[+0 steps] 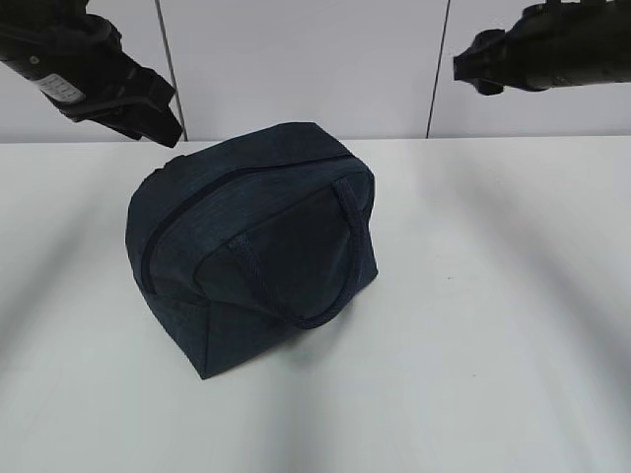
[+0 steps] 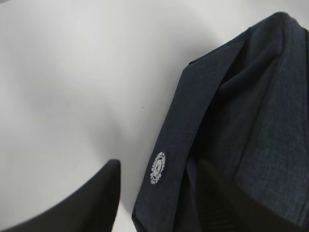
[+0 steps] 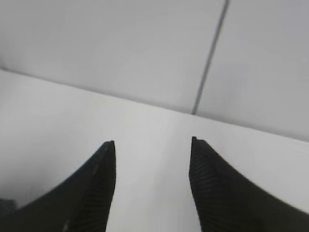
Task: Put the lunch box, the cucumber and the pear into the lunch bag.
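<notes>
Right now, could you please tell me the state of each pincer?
Left pincer: open, holding nothing, raised behind the bag.
Right pincer: open, holding nothing, up above the table.

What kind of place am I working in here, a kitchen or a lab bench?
Most likely a lab or test bench, not a kitchen: a bare white table, a plain pale panelled wall with thin seams behind it, and only a zipped navy lunch bag on the surface.
</notes>
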Tool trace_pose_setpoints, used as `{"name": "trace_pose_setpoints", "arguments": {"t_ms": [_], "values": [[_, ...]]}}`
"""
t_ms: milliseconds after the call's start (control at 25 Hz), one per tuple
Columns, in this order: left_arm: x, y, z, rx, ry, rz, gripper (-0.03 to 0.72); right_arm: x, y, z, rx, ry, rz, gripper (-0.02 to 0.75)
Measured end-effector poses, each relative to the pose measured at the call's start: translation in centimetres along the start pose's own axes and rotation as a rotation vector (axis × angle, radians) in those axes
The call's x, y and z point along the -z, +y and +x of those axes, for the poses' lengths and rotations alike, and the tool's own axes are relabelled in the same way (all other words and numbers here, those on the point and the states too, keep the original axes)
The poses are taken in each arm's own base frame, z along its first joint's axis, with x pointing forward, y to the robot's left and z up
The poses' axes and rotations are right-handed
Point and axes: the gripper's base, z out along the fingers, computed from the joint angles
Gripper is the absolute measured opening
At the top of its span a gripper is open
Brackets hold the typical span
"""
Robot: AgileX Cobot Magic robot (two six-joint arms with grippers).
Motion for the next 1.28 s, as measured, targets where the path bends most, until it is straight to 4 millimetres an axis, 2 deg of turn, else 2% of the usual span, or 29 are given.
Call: {"name": "trace_pose_setpoints", "arguments": {"t_ms": [280, 440, 600, 720, 840, 920, 1160, 1280], "values": [[0.0, 0.0, 0.0, 0.003, 0.0, 0.002, 0.309, 0.4, -2.7, -0.5, 0.023, -0.049, 0.298, 0.391], [0.0, 0.0, 0.0, 0.003, 0.0, 0.003, 0.309, 1.4, -4.8, -0.6, 0.115, -0.041, 0.563, 0.391], [0.0, 0.0, 0.0, 0.004, -0.002, 0.004, 0.309, 2.7, -6.6, 0.8, -0.006, 0.089, 0.782, 0.391], [0.0, 0.0, 0.0, 0.004, -0.003, 0.003, 0.309, 2.7, -6.5, 2.2, -0.155, 0.208, 0.75, 0.391], [0.0, 0.0, 0.0, 0.004, -0.004, 0.003, 0.309, 1.7, -5.0, 2.8, -0.269, 0.24, 0.575, 0.391], [0.0, 0.0, 0.0, 0.004, -0.004, 0.003, 0.309, 1.1, -3.5, 2.5, -0.263, 0.229, 0.454, 0.391], [0.0, 0.0, 0.0, 0.004, -0.004, 0.003, 0.31, 0.5, 2.1, 1.8, -0.012, 0.231, 0.25, 0.39], [0.0, 0.0, -0.1, 0.004, -0.009, 0.001, 0.31, 0.5, 5.0, 1.7, 0.029, 0.218, 0.164, 0.372]]}}
